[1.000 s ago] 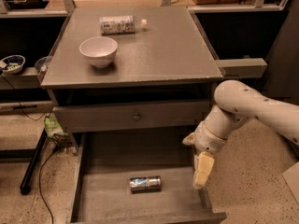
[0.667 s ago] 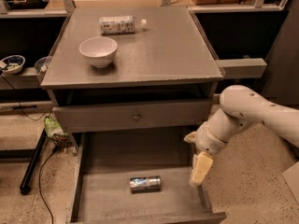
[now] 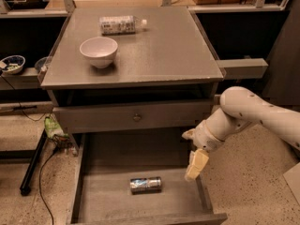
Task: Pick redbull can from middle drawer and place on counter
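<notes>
Rightward of redbull can, jaws over middle drawer.

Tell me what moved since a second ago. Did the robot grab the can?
The gripper slid a little toward the redbull can, low over the open middle drawer. No, the can lies apart from it. Nothing was grabbed or let go. The can, the white bowl and the bottle on the counter stayed put.
</notes>
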Controlling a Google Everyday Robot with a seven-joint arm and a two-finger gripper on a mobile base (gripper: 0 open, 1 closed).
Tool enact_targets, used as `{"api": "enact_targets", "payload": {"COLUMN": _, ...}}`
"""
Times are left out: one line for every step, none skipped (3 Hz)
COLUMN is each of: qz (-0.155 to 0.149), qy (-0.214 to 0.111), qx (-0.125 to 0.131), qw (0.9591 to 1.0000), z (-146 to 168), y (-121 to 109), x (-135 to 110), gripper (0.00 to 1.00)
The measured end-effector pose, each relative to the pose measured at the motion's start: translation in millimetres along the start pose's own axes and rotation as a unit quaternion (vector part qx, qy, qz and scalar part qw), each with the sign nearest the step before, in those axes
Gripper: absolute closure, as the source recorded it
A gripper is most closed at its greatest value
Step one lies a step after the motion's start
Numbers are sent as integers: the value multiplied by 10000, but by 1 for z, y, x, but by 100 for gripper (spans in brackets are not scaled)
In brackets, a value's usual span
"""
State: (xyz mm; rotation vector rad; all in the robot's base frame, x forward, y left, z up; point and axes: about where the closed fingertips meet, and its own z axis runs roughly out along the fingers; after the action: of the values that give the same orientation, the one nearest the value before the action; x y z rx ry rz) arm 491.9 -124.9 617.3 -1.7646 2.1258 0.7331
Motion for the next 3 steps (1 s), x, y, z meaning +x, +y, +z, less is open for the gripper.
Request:
{"api": "enact_targets", "payload": {"qz": -23, "qy": 268, "qx": 149, "qw": 9995, "z": 21, "y": 2, "x": 8, "gripper": 0}}
{"api": "enact_targets", "payload": {"qz": -21, "qy": 618, "qx": 263, "qw": 9977, "z": 64, "y": 1, "x": 22, "gripper": 0}}
{"api": "enact_targets", "payload": {"qz": -21, "qy": 616, "qx": 262, "qw": 9978, "z": 64, "y": 1, "x": 22, "gripper": 0}}
